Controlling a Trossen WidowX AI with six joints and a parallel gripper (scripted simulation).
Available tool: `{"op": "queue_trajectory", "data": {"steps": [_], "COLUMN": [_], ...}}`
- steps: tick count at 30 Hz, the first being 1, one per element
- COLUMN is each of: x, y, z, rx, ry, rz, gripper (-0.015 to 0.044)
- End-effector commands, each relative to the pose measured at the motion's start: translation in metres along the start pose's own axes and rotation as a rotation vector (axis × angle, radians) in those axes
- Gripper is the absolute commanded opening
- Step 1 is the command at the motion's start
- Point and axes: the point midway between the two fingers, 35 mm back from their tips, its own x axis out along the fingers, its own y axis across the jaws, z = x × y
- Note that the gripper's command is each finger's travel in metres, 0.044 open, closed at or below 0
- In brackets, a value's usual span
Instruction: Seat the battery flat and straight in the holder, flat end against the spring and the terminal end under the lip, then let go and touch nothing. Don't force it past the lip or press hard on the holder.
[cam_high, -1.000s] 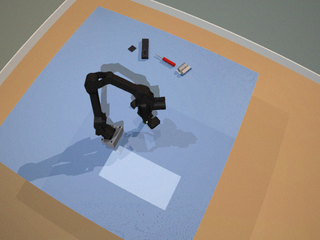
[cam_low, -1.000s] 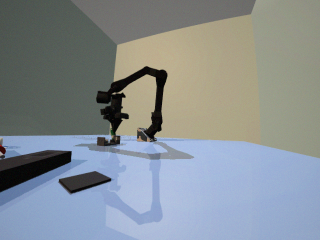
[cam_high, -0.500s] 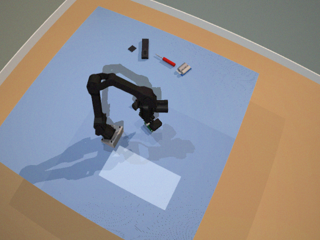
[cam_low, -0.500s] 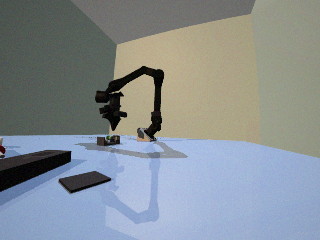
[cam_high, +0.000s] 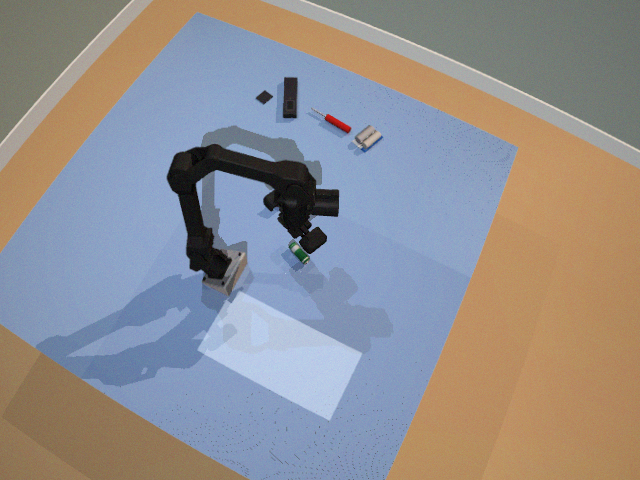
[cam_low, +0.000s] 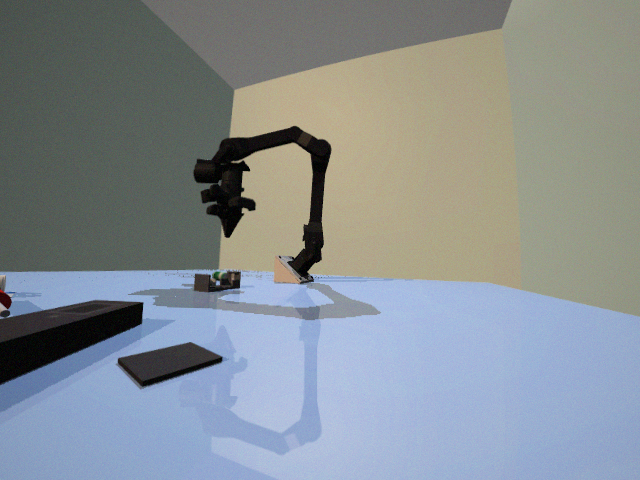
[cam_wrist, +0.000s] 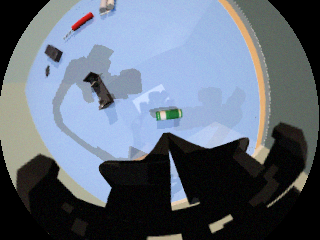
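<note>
Overhead, black arm bent over blue bench, tool raised well above the surface, fingers pressed together into a point, gripping nothing. Directly beneath, green battery with white band lying on its side on the blue surface, apart from the dark holder (seen from the side, appears low and level behind the holder). From the wrist camera, battery just beyond the closed fingertips, clear of them.

Farther off, near the bench's far edge: long black block, small flat black tile beside it, red-handled screwdriver, and a pale grey pack with blue trim. Lighter rectangular patch on the blue surface, near the arm's base.
</note>
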Motion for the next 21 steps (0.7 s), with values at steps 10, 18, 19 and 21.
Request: {"op": "queue_trajectory", "data": {"steps": [10,18,19,21], "x": [0.019,0.054,0.058,0.066], "y": [-0.008,-0.019,-0.020,-0.022], "z": [0.001,0.001,0.000,0.000], "rx": [-0.445,-1.239,-1.339,-1.519], "ry": [0.001,0.005,0.005,0.006], "rz": [-0.001,-0.001,0.000,0.000], "gripper": [0.0157,0.0245,0.0245,0.0245]}}
